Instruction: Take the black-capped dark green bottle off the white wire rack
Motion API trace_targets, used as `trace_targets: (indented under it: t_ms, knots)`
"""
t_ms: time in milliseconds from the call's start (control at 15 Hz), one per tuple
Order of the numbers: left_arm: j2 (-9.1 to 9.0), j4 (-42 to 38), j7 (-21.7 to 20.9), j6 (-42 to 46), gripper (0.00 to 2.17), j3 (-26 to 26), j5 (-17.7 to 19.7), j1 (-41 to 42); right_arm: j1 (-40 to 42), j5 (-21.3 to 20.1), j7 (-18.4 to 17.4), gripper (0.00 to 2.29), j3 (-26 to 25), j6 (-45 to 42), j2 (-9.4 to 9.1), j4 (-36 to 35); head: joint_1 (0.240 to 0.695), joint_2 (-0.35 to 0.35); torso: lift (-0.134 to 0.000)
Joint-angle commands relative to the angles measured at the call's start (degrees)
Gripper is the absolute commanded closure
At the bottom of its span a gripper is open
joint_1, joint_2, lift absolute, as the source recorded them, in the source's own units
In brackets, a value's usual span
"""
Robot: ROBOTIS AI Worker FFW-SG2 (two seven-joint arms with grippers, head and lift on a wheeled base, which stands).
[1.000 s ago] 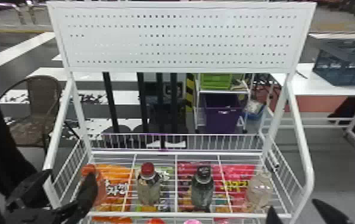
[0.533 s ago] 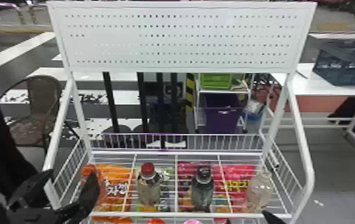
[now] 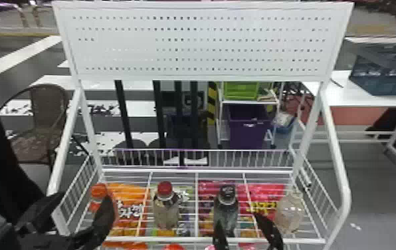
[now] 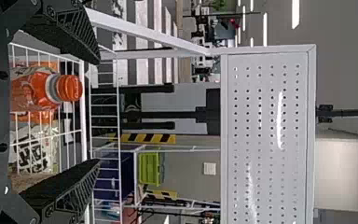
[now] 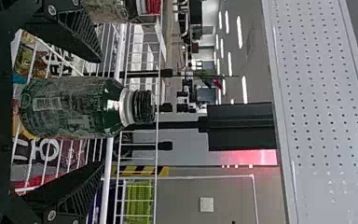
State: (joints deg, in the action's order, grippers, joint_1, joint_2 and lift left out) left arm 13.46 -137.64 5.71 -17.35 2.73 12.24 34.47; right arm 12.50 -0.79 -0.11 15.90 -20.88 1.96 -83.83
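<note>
One green bottle (image 5: 74,107), seemingly between fingers (image 5: 77,35)

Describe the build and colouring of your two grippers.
The left gripper and right gripper look alike: black all over, each with two wedge-shaped fingers that taper to a point. Slanted ridges line the fingers' sides, and round bolt heads sit near their bases. From the head view, the fingers look like dark, slightly curved blades.

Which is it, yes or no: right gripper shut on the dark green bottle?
No, the right wrist view shows the right gripper open, with a gap on either side of the dark green bottle.
</note>
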Motion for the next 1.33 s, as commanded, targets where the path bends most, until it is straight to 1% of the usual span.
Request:
trace_targets:
  t_ms: [0,133,533,733,800,933,1000,1067,1267]
  knots:
    - [0.17,0.53,0.0,-0.02,0.14,-0.01,-0.02,-0.01,-3.36,-0.53,-0.6,0.11,0.53,0.45,-0.9,3.59,0.499,0.0,0.0]
    - [0.43,0.61,-0.17,-0.02,0.14,-0.01,-0.02,-0.01,-5.47,-0.61,-1.3,0.11,0.53,0.45,-1.43,6.4,0.499,0.0,0.0]
    - [0.61,0.61,0.0,-0.02,0.14,0.08,-0.28,0.25,-11.01,-0.18,-1.21,0.11,1.15,1.51,-1.96,12.47,0.499,0.0,0.0]
    - [0.61,0.88,-0.17,0.34,0.14,0.17,-0.46,0.69,-13.12,0.0,-0.51,0.12,1.5,3.97,-2.01,14.49,0.499,0.0,0.0]
    - [0.61,0.88,-0.17,0.69,0.14,0.17,-0.46,0.78,-13.47,0.0,-0.24,0.16,1.59,5.2,-2.01,14.75,0.499,0.0,0.0]
    - [0.69,1.05,-0.17,0.86,0.14,0.17,-0.46,0.87,-13.56,0.35,-0.07,0.69,1.76,6.78,-2.01,14.49,0.499,0.0,0.0]
    - [0.69,1.05,-0.17,0.86,0.14,0.17,-0.46,0.87,-13.29,0.26,-0.07,1.12,1.76,6.61,-2.01,14.14,0.499,0.0,0.0]
    - [0.69,1.05,-0.17,0.86,0.14,0.17,-0.46,0.87,-12.85,0.26,-0.16,1.36,1.85,6.61,-2.01,13.34,0.499,0.0,0.0]
    - [0.61,1.05,-0.17,0.86,0.14,0.08,-0.46,0.78,-11.09,0.26,-0.51,1.36,1.76,6.78,-1.78,9.56,0.499,0.0,0.0]
